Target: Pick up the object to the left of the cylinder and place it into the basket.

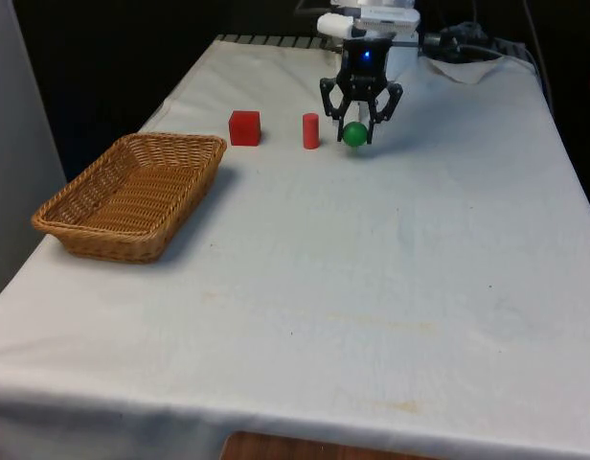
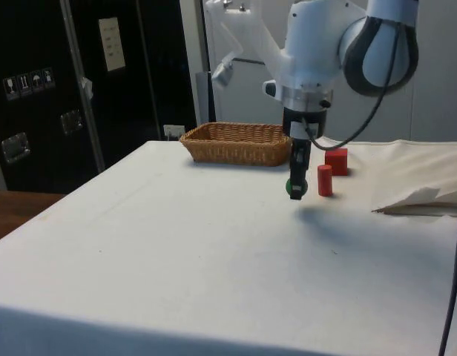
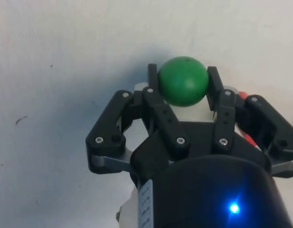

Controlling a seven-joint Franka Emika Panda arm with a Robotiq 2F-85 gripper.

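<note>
The basket (image 1: 132,196) is sitting nearest, at the front view's left, open side up and waiting for the drop. Farther back, the cube (image 1: 244,127), the cylinder (image 1: 310,131) and the ball (image 1: 355,133) are lining up in a row. The gripper (image 1: 358,134) is clenching the ball, on the cylinder's right in the front view, probably the robot's own left. Whether the ball is clearing the cloth is hard to tell.

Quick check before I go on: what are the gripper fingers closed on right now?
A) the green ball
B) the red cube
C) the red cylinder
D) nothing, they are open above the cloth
A: the gripper has a finger pressed on each side of the green ball, while the red cylinder and the red cube stand apart on the cloth.
</note>
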